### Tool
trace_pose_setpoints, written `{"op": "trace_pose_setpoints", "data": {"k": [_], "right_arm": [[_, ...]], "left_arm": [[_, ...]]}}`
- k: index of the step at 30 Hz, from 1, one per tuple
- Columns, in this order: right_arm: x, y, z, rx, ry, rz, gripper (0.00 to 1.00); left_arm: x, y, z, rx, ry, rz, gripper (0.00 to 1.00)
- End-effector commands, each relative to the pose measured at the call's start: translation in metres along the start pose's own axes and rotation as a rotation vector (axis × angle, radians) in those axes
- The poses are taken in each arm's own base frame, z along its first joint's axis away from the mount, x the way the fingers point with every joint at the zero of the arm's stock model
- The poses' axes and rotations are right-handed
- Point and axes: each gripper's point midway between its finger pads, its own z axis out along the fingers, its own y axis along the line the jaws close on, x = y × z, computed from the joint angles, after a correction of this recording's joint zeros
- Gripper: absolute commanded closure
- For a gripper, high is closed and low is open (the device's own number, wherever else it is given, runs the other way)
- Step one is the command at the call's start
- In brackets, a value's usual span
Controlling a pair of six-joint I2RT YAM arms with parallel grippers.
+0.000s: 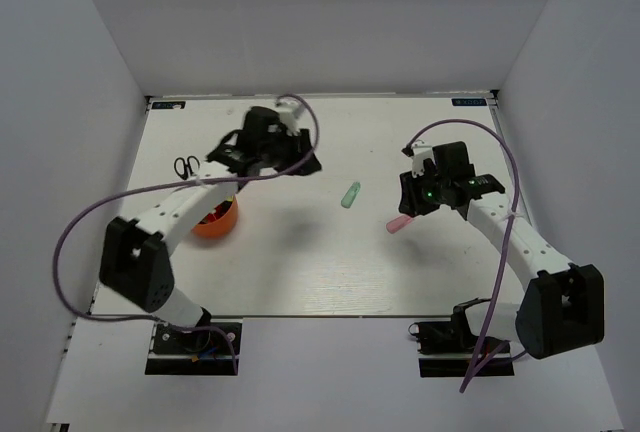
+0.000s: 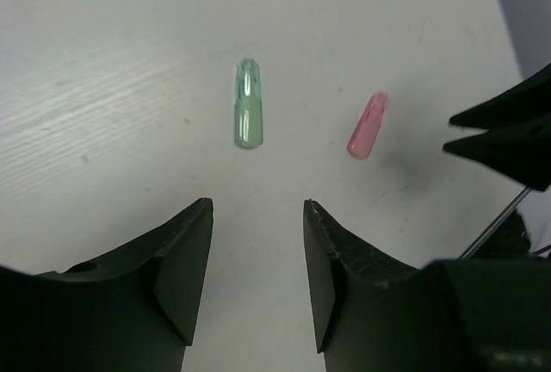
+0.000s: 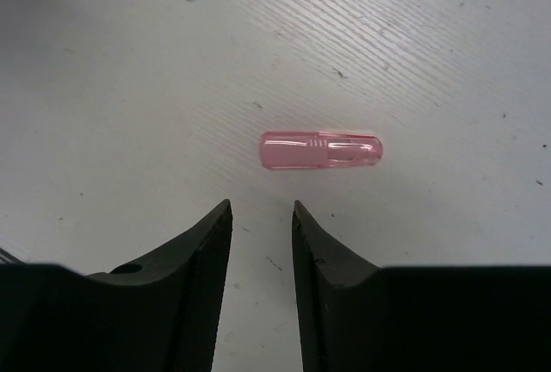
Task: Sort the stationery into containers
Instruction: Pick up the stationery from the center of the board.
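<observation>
Pink highlighter (image 3: 320, 150) lies flat mid-frame on the bench (image 3: 448, 36), just beyond the right gripper (image 3: 261, 207).
Probably light, stiff, slick plastic, prone to rolling; pinch across mid-barrel. Right fingers narrowly parted, empty; left gripper (image 2: 256, 204) fingers wider, empty.

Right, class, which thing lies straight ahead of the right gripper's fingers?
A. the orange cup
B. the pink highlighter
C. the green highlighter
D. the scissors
B: in the right wrist view the pink highlighter lies flat just beyond the right gripper, whose fingers stand apart and hold nothing.
</observation>
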Motion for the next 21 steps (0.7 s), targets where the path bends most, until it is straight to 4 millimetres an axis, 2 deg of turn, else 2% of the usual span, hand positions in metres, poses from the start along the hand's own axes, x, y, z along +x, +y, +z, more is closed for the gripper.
{"op": "trace_pose_setpoints", "data": {"k": [1,3,4,5,6,7,8,9,11,13,15,16,21], "right_arm": [[-0.012,-0.017,-0.004,0.101,-0.027,0.015,0.63],[-0.015,-0.018,-0.006,0.109,-0.046,0.015,0.63],[-0.013,-0.019,-0.006,0.114,-0.043,0.019,0.63],[-0.014,-0.021,-0.007,0.120,-0.048,0.023,0.62],[-0.015,-0.022,-0.008,0.125,-0.051,0.024,0.62],[-0.015,-0.021,-0.009,0.122,-0.054,0.023,0.60],[-0.016,-0.023,-0.009,0.123,-0.058,0.025,0.59],[-0.015,-0.022,-0.010,0.120,-0.057,0.027,0.59],[-0.015,-0.021,-0.010,0.111,-0.057,0.029,0.59],[-0.016,-0.018,-0.011,0.098,-0.064,0.028,0.57],[-0.017,-0.017,-0.012,0.093,-0.068,0.031,0.57],[-0.016,-0.018,-0.012,0.088,-0.069,0.034,0.57],[-0.019,-0.016,-0.015,0.081,-0.081,0.035,0.57]], "left_arm": [[0.041,-0.002,0.037,-0.061,0.146,0.100,0.43],[0.062,-0.001,0.068,-0.092,0.203,0.133,0.45],[0.055,-0.009,0.074,-0.078,0.186,0.151,0.45],[0.056,-0.006,0.081,-0.098,0.186,0.160,0.45],[0.066,-0.007,0.098,-0.102,0.219,0.176,0.45],[0.070,-0.005,0.102,-0.111,0.234,0.197,0.45],[0.063,-0.007,0.112,-0.127,0.220,0.212,0.45],[0.073,-0.007,0.120,-0.131,0.243,0.231,0.44],[0.070,-0.005,0.131,-0.161,0.229,0.264,0.44],[0.081,-0.006,0.141,-0.171,0.244,0.300,0.43],[0.079,-0.005,0.147,-0.195,0.225,0.327,0.41],[0.083,0.002,0.152,-0.218,0.234,0.334,0.41],[0.093,0.001,0.164,-0.210,0.250,0.343,0.40]]}}
